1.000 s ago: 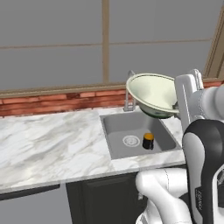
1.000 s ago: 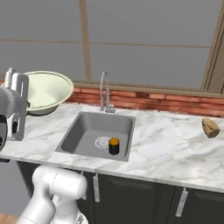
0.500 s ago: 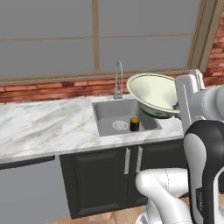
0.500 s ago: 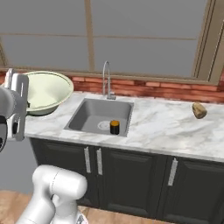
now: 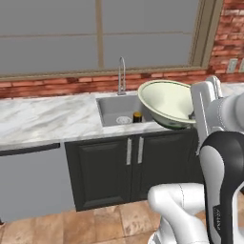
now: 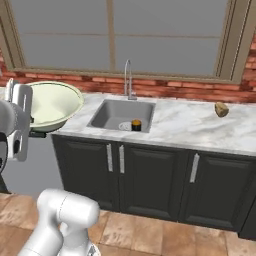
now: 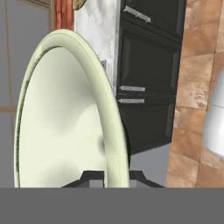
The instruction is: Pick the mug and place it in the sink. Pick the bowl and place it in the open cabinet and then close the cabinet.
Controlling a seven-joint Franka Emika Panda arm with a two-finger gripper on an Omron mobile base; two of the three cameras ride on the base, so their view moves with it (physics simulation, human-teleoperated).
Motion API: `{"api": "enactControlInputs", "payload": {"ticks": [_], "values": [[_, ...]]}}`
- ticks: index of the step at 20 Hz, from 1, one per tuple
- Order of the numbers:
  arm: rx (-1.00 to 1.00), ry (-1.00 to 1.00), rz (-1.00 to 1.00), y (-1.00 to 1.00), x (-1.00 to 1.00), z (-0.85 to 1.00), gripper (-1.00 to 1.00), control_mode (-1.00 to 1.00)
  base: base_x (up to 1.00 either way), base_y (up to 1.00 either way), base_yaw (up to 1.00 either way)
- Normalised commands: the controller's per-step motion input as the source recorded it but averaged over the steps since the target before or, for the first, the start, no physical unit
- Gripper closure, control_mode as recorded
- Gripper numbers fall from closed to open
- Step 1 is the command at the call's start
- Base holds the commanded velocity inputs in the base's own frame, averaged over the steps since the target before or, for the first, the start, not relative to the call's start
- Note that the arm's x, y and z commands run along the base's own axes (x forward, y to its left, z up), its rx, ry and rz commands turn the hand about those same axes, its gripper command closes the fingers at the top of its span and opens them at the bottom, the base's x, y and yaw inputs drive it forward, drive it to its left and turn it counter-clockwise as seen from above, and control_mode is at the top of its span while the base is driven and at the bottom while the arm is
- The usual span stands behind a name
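Gripper (image 7: 111, 177) clamped on rim of the bowl (image 5: 167, 102), one finger either side of the wall. Bowl held in air, tilted, in front of the counter (image 6: 185, 125) edge. Beyond: sink (image 6: 120, 115) holds a small dark mug (image 6: 136, 124) beside the drain; faucet (image 5: 121, 74) behind; brown object (image 6: 221, 109) far right on counter.

Glossy ceramic-look bowl (image 5: 167, 102); veined marble counter (image 5: 47, 119).
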Motion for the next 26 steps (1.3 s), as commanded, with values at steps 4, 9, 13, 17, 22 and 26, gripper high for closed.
{"api": "enactControlInputs", "payload": {"ticks": [4, 9, 13, 17, 22, 26], "values": [[0.0, 0.0, 0.0, 0.0, 0.0, 0.0, 1.0, 1.0, -0.59, -0.17, 0.0], [0.0, 0.0, 0.0, 0.0, 0.0, 0.0, 1.0, 1.0, -0.56, -0.14, 0.0], [0.0, 0.0, 0.0, 0.0, 0.0, 0.0, 1.0, 1.0, -0.57, -0.19, 0.0], [0.0, 0.0, 0.0, 0.0, 0.0, 0.0, 1.0, 1.0, -0.35, -0.09, 0.0], [0.0, 0.0, 0.0, 0.0, 0.0, 0.0, 1.0, 1.0, 0.0, 0.0, 0.05], [0.0, 0.0, 0.0, 0.0, 0.0, 0.0, 1.0, 1.0, 0.0, 0.0, 0.16]]}}
